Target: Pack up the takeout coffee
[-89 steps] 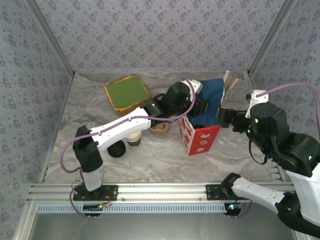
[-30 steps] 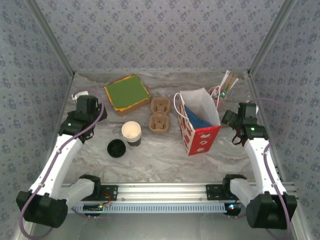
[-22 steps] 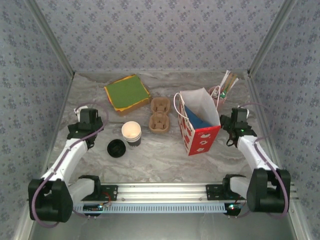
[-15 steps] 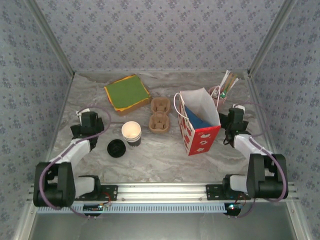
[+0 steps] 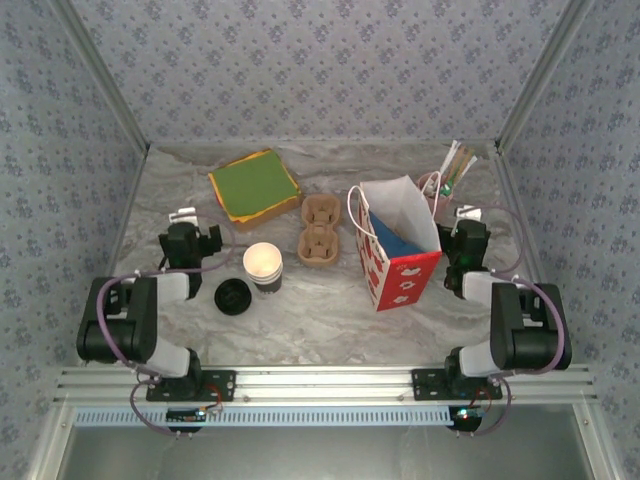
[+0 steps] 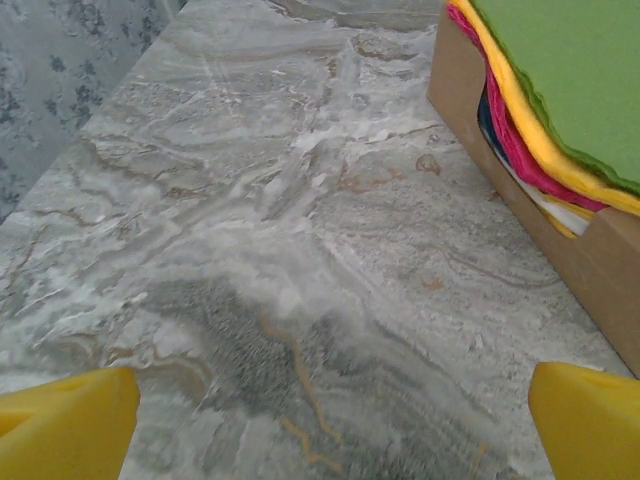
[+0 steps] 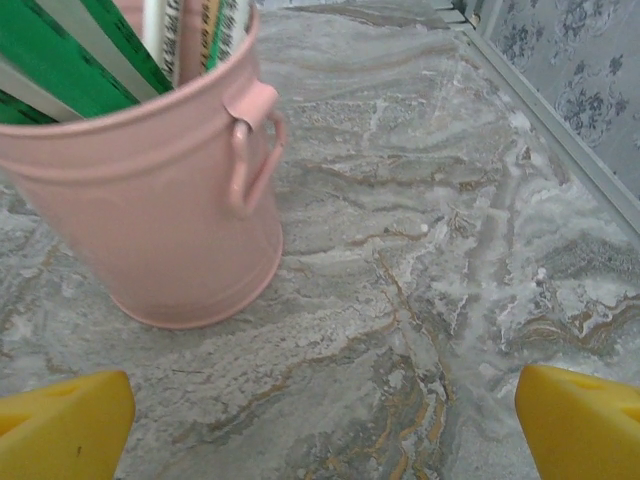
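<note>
The takeout coffee is in view. My left gripper rests low over the table's left side, open, with bare marble between its yellow fingertips. My right gripper sits low at the right, just beside the red and white paper bag, also open with nothing between its fingertips. The bag stands upright with its mouth open and a blue inside. A lidless paper cup stands left of centre with a loose black lid beside it.
A box of coloured napkins lies at the back left. A brown cup carrier sits mid-table. A pink bucket of green and white sticks stands at the back right, close ahead of my right gripper.
Both arms have folded back toward their bases, and the grippers have come down to low spots at the table's sides. Both stayed open. Cup, lid, carrier and bag have not moved.
</note>
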Controlling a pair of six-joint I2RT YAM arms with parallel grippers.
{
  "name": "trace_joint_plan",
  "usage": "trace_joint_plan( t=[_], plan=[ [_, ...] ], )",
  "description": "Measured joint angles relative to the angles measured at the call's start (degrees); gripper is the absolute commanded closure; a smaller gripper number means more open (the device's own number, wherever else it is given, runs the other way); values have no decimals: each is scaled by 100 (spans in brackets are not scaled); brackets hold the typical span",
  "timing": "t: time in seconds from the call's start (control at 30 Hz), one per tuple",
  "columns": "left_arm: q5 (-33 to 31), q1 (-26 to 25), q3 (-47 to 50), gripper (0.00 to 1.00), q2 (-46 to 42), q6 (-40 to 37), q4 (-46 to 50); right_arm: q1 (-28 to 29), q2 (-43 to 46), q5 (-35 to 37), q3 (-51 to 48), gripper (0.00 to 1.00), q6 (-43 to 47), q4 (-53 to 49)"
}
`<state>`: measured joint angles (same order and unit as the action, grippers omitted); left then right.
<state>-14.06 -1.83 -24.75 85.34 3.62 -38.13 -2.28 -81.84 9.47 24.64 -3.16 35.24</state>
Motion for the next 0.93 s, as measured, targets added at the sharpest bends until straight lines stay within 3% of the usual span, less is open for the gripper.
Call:
trace_joint_plan(
  t=[0.13,0.33,0.93],
  plan=[
    [221,50,168,0,254,-70,-446,-20,-358,-205,-251,0,81,693],
    [389,114,170,0,258,-81,-640,11,-481,-227,-354,0,131,946],
    [446,114,170,0,260,-83,-713,164,-481,-133,-354,0,262,1045]
  ],
)
